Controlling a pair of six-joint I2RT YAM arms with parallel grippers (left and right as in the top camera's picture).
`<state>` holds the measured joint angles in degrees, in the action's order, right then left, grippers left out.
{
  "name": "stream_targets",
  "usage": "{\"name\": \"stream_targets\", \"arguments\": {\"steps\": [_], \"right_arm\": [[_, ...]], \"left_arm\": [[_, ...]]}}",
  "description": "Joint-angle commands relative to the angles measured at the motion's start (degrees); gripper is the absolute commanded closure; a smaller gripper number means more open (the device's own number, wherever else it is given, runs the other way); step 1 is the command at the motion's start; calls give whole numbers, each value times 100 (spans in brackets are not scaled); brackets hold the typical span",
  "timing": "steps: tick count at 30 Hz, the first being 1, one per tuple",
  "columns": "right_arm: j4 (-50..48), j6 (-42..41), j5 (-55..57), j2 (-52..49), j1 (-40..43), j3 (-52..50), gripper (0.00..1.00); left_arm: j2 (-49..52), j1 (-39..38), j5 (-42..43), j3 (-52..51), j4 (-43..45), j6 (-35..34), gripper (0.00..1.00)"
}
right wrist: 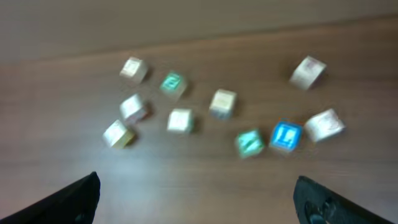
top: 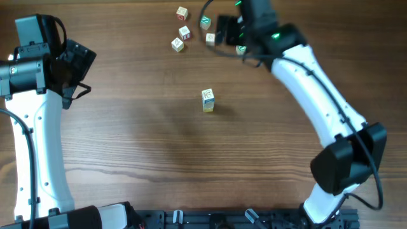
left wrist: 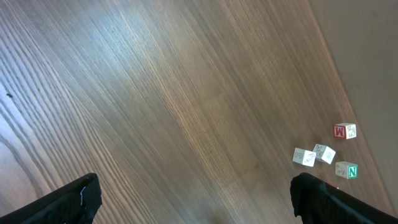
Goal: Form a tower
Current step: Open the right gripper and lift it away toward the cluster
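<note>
Overhead: the tower (top: 208,100) stands alone near the middle of the bench (top: 140,127), well apart from both arms.

Its top face carries markings too small to read, and a yellowish side shows below. The loose cubes (top: 184,32) lie scattered along the far edge, beside the right arm. In the left wrist view the left claw (left wrist: 196,202) is released, fingers spread wide with only bare wood between them; one cube (left wrist: 344,131) nearby bears a red "M", another (left wrist: 347,170) a green "N". The right claw (right wrist: 199,199) hangs released over blurred cubes, among them a blue-faced cube (right wrist: 285,135) with unreadable lettering.
</note>
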<state>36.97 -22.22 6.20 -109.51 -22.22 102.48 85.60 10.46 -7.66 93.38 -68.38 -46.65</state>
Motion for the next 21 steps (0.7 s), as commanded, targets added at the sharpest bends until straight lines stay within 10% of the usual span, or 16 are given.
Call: {"name": "stream_targets", "arguments": {"steps": [1, 15, 21], "right_arm": [[-358, 334, -481, -743, 260, -61, 0], [-1895, 1838, -323, -2710, 337, -61, 0], [-1589, 1836, -315, -2865, 382, -57, 25]], "left_arm": [[-74, 26, -35, 44, -4, -31, 0], [-74, 26, -35, 42, -4, -31, 0], [-74, 26, -35, 42, -4, -31, 0]]}}
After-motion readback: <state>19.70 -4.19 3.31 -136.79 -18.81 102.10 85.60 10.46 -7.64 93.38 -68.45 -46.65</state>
